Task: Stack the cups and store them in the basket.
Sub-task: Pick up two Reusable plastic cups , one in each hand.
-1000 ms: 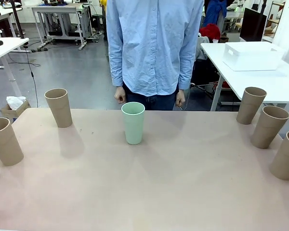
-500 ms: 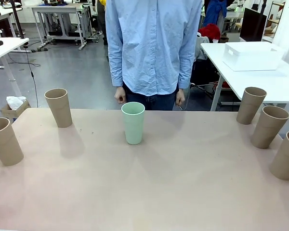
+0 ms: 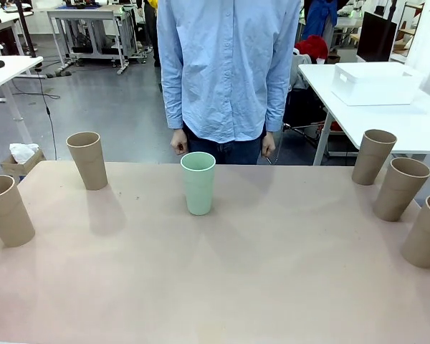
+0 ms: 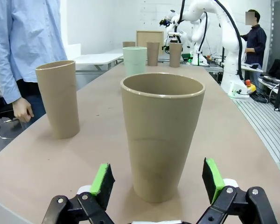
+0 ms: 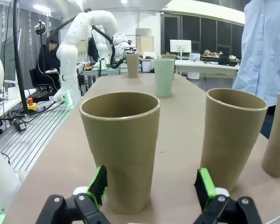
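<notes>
Left jaws gape wide before left-edge cup [image 4: 162,135], right jaws likewise before right-edge cup [image 5: 121,149].

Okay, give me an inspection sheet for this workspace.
Surface: table tan, no spills seen.
Job's things: green cup upright mid-table; five tan cups upright: near-left cup, one behind it, near-right cup, two behind it; none stacked; basket on a side table, far right.
Clutter: nothing seen.
Grippers: left gripper open, lined up on the near-left cup; right gripper open, lined up on the near-right cup.
Cables: black cable to the floor, far left.
Surroundings: person standing at far edge.
</notes>
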Robot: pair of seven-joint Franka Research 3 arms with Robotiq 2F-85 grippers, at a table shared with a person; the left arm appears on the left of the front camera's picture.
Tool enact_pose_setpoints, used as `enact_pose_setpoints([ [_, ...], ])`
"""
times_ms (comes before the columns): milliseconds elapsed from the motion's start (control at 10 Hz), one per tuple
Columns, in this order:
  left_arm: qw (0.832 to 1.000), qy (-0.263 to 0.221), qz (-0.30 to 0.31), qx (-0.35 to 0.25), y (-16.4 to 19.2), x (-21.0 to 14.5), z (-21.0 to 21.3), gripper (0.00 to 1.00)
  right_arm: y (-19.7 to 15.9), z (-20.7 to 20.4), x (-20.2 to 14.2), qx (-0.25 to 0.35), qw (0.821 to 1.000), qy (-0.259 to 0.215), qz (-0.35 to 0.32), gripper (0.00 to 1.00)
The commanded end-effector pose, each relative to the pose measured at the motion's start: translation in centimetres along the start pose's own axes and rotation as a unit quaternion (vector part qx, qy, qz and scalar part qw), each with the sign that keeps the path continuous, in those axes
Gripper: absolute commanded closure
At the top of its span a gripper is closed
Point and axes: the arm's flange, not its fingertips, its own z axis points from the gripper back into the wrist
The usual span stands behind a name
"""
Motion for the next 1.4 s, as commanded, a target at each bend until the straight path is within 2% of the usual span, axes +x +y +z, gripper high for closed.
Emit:
enact_pose_setpoints([
  [0, 1.000, -0.003, -0.011, -0.013, -0.5, -1.5, -0.2, 0.00, 0.2, -0.4, -0.4, 0.007, 1.000, 0.009, 0.002, 0.00],
  [400, 1.000, -0.005, -0.011, -0.018, 0.1, -2.3, -1.6, 0.00, 0.2, -0.3, -0.8, 0.011, 1.000, 0.007, -0.004, 0.00],
  [900, 0.999, -0.027, -0.013, -0.024, -1.3, -2.5, -3.5, 0.00, 0.6, -0.6, -1.2, 0.014, 1.000, 0.007, -0.011, 0.00],
  [1100, 0.999, -0.021, -0.010, -0.027, -1.5, -2.7, -4.4, 0.00, 0.7, -0.7, -1.2, 0.010, 1.000, 0.009, -0.013, 0.00],
  [1300, 1.000, -0.017, -0.010, -0.007, -1.1, -2.6, -4.9, 0.00, 0.4, -0.6, -1.0, 0.010, 1.000, 0.006, -0.018, 0.00],
])
